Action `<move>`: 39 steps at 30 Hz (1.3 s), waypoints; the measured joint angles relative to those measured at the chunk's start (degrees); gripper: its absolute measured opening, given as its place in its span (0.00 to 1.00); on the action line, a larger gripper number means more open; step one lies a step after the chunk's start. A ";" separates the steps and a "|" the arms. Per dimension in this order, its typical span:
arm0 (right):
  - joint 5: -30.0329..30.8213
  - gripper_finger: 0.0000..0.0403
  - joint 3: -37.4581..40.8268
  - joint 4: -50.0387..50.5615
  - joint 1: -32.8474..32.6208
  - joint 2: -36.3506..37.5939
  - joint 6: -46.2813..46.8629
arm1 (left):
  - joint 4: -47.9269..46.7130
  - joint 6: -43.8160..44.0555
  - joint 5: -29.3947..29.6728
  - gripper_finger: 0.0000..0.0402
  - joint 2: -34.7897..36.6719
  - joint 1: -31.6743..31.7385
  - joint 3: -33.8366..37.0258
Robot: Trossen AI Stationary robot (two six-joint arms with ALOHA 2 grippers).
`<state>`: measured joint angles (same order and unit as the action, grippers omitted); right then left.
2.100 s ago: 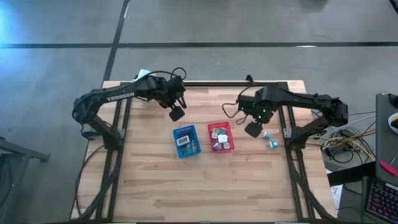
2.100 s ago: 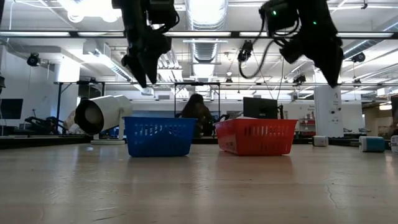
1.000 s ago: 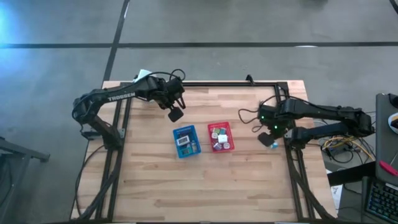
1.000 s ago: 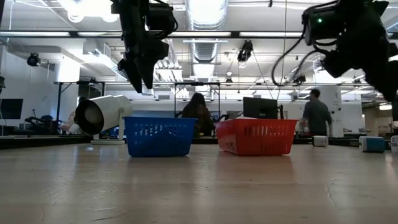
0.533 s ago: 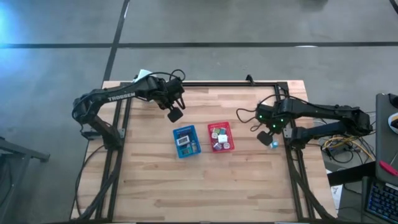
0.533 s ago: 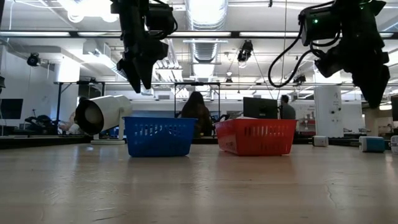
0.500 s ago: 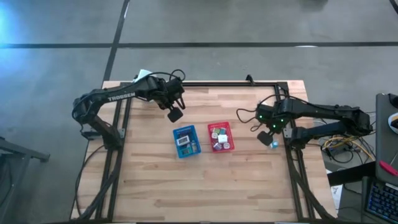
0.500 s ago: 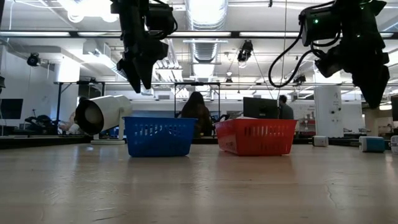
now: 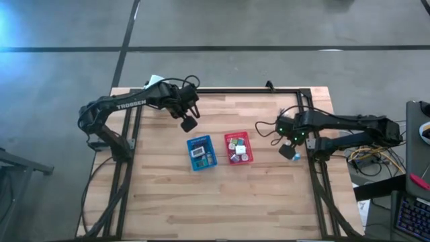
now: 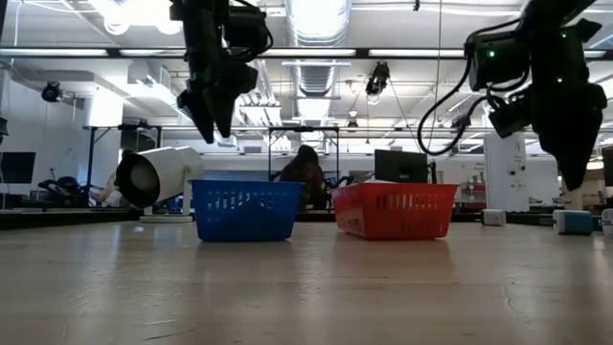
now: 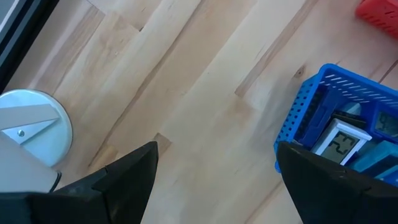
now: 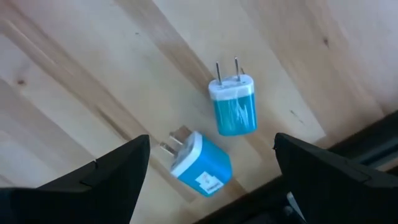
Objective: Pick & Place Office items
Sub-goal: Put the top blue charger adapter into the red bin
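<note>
Left tool (image 9: pixel 190 124): fingers spread wide, holding nothing; it hangs above bare desk (image 9: pixel 175 195) at about 11 o'clock from the blue tray (image 9: pixel 201 153).
Right tool (image 9: pixel 288 151): fingers spread wide, empty; it hovers near the desk's 3 o'clock edge, directly over two chargers.
Teal chargers: two small plug-in blocks lying on the wood between the right tool's fingers, one (image 12: pixel 234 106) with prongs pointing away from the tool, the other (image 12: pixel 199 163) tilted beside it, close but not touching.
Blue tray: mid-desk, holding flat rectangular pieces, one with a white face (image 11: pixel 339 140).
Red tray (image 9: pixel 238 148): just at 3 o'clock of the blue one, holding several small pieces.
White lamp (image 10: pixel 155 176): standing on its round base at the desk's far left corner.
</note>
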<state>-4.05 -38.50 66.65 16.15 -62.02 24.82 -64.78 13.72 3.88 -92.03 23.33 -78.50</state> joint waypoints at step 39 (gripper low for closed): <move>1.33 0.81 3.17 -4.92 0.04 -12.46 0.69 | -3.24 1.53 0.00 0.83 0.04 -0.02 0.00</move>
<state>-2.72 -35.33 61.72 16.19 -74.48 25.52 -68.03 15.25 3.88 -91.98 23.31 -78.50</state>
